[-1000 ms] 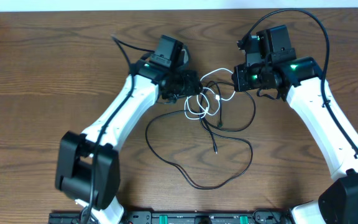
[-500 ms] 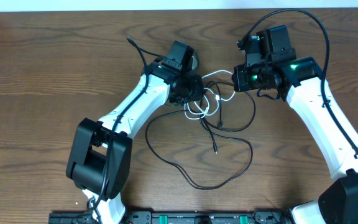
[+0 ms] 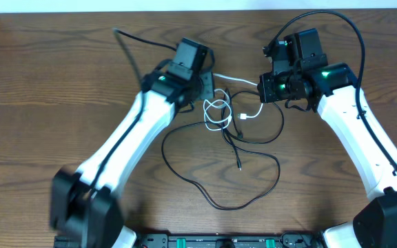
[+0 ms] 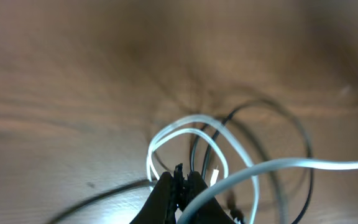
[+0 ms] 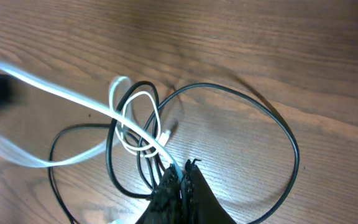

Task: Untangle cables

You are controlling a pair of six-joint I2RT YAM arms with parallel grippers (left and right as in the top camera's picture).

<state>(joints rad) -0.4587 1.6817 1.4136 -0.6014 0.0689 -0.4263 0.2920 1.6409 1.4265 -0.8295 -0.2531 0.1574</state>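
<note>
Swinging back from the middle of the tangle, the left arm (image 3: 126, 138) now lies motion-blurred on a long diagonal from its base at the near left up to its wrist, and the left gripper (image 3: 205, 84) has pulled a length of the thin white cable (image 3: 236, 80) out into a nearly straight line towards the right gripper (image 3: 262, 88). In the left wrist view the left gripper's fingers (image 4: 166, 193) are pressed together with the white cable running in between them. The right arm (image 3: 364, 138) keeps its pose, rising from the near right with its wrist turned towards the centre; its gripper is also closed, pinching the white cable's other end. The rest of the white cable hangs in small loops between and just in front of the two grippers, crossing the long thin black cable (image 3: 279, 171), which sprawls in wide loops towards the near side. The brown wooden table (image 3: 47, 83) has its far edge close behind both wrists, and bare wood spreads wide on the left.
</note>
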